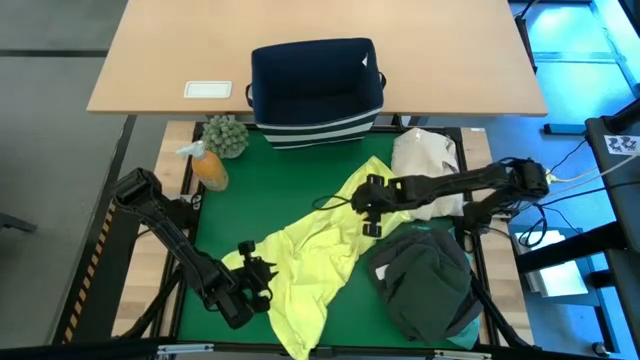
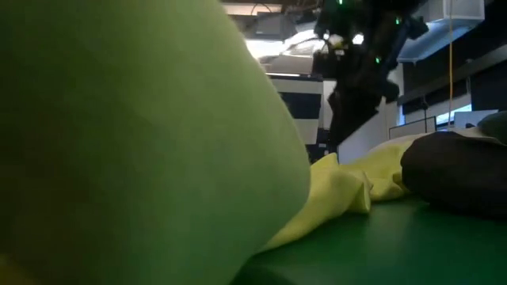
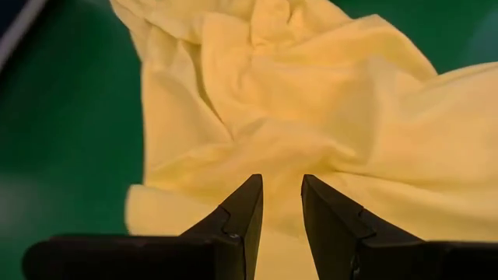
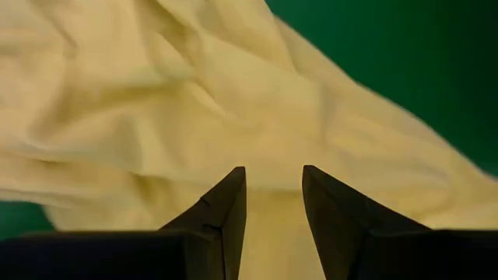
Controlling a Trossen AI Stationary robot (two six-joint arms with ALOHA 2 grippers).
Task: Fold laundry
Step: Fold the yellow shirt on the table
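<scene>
The left gripper (image 3: 280,206) has a small gap between its tips and pinches nothing. It hovers over the soft yellow-green shirt (image 1: 310,255), crumpled on the green counter (image 1: 270,180). The right gripper (image 4: 272,198) hovers the same way, that arm stretched low across. I think they must grab edges next and pull it flat.

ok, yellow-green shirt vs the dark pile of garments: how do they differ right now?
The yellow-green shirt is bright and spread loosely across the green mat's middle; the dark pile is charcoal, bunched into a mound at the mat's right edge. The left gripper and right gripper both sit over the shirt; neither is at the dark pile. Both are unfolded soft cloth.
</scene>
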